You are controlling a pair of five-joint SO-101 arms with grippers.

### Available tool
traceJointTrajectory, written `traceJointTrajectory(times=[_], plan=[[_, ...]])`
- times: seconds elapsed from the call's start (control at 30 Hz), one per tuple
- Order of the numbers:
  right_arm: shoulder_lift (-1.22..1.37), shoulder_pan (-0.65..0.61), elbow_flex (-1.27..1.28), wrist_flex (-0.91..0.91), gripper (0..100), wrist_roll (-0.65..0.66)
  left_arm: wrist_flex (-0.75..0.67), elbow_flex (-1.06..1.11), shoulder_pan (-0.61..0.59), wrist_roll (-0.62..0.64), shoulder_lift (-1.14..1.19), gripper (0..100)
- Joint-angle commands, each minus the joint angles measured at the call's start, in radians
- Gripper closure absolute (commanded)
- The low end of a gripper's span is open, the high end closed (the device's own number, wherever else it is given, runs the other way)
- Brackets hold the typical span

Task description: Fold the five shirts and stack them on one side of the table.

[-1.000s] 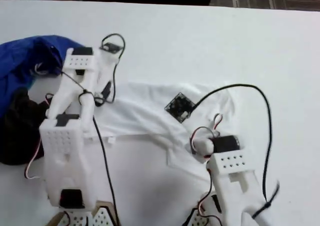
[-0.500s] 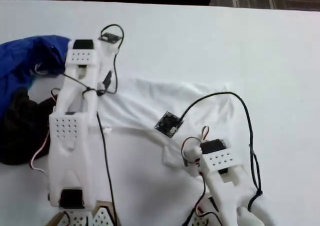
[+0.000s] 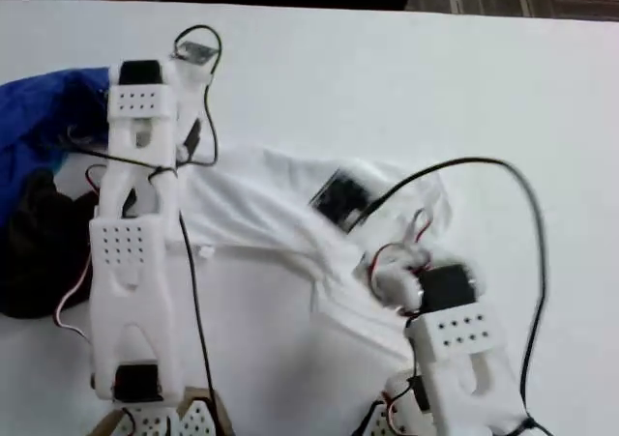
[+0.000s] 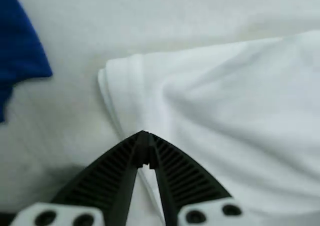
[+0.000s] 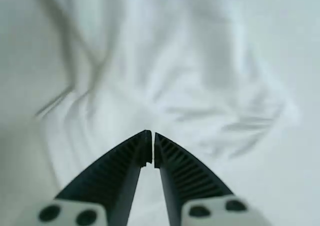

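Left wrist view: gripper (image 4: 144, 142), shirt (image 4: 225, 110) edge

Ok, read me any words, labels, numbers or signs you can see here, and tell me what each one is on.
No text here can be read.
What looks like a small tag at the edge of the white shirt: too small to read.
The blue shirt and the black shirt: no print visible.
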Motion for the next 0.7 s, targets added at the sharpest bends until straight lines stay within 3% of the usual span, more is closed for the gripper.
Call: traceJointTrajectory(times=[0.0,0.17,0.4,0.5,0.67], plan=[[0.068,0.174,-0.167,-0.097,97.8,0.064,0.025,0.122,-0.003,-0.025,-0.206,98],[0.458,0.32,-0.39,-0.194,97.8,0.11,-0.025,0.533,0.009,-0.106,-0.407,98],[0.96,0.323,-0.746,-0.193,97.8,0.071,-0.377,1.144,-0.009,-0.112,-0.589,98],[1.119,0.323,-0.858,-0.191,97.8,0.0,-0.473,1.283,-0.012,-0.112,-0.626,98],[1.326,0.328,-0.971,-0.16,97.7,-0.025,-0.494,1.365,-0.02,-0.114,-0.634,98]])
